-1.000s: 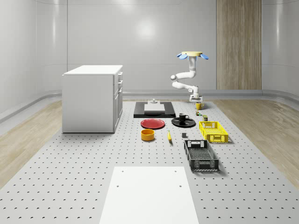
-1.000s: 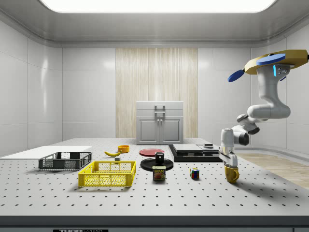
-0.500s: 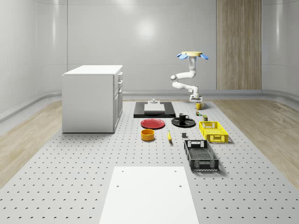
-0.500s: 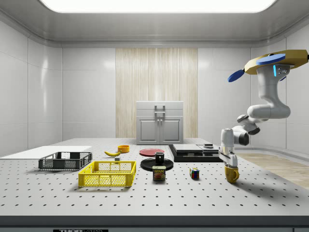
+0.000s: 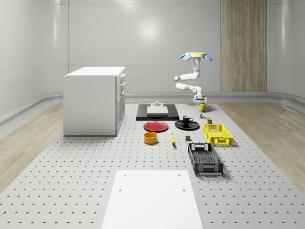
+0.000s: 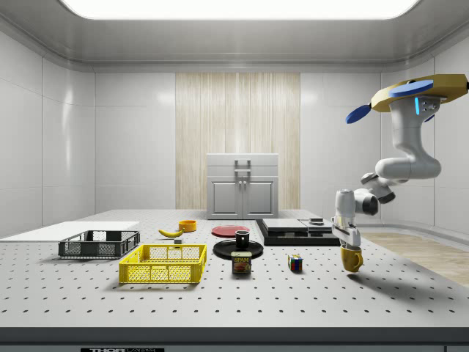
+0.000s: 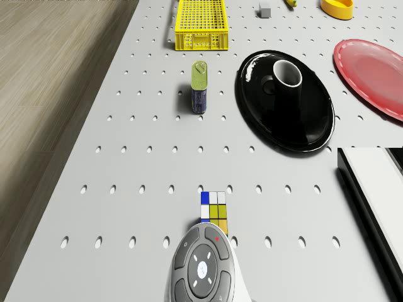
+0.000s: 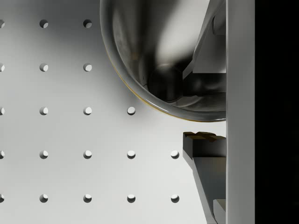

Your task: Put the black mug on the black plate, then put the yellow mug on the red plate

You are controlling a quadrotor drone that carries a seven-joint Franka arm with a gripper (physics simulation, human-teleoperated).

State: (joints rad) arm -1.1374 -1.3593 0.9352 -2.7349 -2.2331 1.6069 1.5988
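Yellow mug hangs just above the table, clamped at its rim by my gripper; in the wrist view one finger sits outside the wall, the other inside. My drone body hovers over the table's far end near the side view's right. Black mug stands on the black plate, red plate beside it, Rubik's cube near me.

Red plate and yellow bowl run past the drone view's edge; yellow mug is cropped in the wrist view.
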